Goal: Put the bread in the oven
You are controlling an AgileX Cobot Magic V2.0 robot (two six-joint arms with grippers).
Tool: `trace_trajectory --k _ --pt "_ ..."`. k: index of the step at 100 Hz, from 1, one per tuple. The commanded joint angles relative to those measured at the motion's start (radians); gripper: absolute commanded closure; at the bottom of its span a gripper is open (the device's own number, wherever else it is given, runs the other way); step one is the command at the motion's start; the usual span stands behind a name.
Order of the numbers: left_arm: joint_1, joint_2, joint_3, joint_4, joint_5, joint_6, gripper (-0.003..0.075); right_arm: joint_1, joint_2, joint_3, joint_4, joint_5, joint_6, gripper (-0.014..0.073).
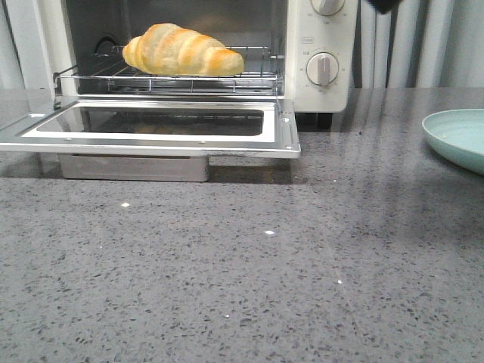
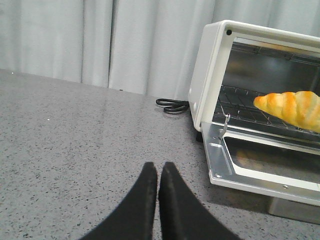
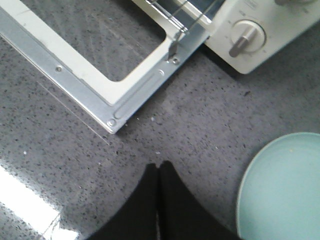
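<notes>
The golden bread point(image 1: 182, 51) with orange-brown stripes lies on the wire rack point(image 1: 257, 76) inside the cream-white oven point(image 1: 333, 91). The oven's glass door point(image 1: 280, 140) hangs open, flat over the counter. The bread also shows in the left wrist view point(image 2: 292, 108). My left gripper point(image 2: 158, 167) is shut and empty above the counter, to the left of the oven point(image 2: 205, 85). My right gripper point(image 3: 158, 166) is shut and empty above the counter, just off the door's front right corner point(image 3: 112, 121), near the oven knob point(image 3: 243, 38).
A pale green plate point(image 1: 460, 138) sits on the counter to the right of the oven and shows in the right wrist view point(image 3: 285, 190). A black power cord point(image 2: 171, 105) lies behind the oven's left side. Grey curtains hang behind the counter.
</notes>
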Motion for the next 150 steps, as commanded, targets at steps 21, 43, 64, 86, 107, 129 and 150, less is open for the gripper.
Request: trace_trajectory --k 21,43,64,86,107,129,150 --pt "0.001 -0.026 0.004 -0.009 -0.073 0.001 0.0741 -0.168 -0.254 0.197 0.043 -0.116 0.002 0.0669" --pt "0.001 -0.026 0.004 -0.009 -0.073 0.001 0.0741 -0.334 -0.490 0.437 0.088 -0.249 0.002 0.0669" --pt "0.001 -0.026 0.004 -0.009 -0.073 0.001 0.0742 -0.496 -0.724 0.638 0.158 -0.357 0.002 0.0669" --pt "0.001 -0.026 0.004 -0.009 -0.073 0.001 0.0742 -0.633 -0.895 0.725 0.172 -0.381 0.002 0.0669" --pt "0.001 -0.026 0.004 -0.009 -0.073 0.001 0.0741 -0.716 -0.999 0.782 0.172 -0.397 0.002 0.0669" --pt "0.001 -0.026 0.004 -0.009 -0.073 0.001 0.0741 -0.718 -1.093 0.882 0.172 -0.567 0.002 0.0669" --pt "0.001 -0.026 0.004 -0.009 -0.073 0.001 0.0741 -0.718 -1.147 1.014 0.172 -0.744 -0.004 0.0669"
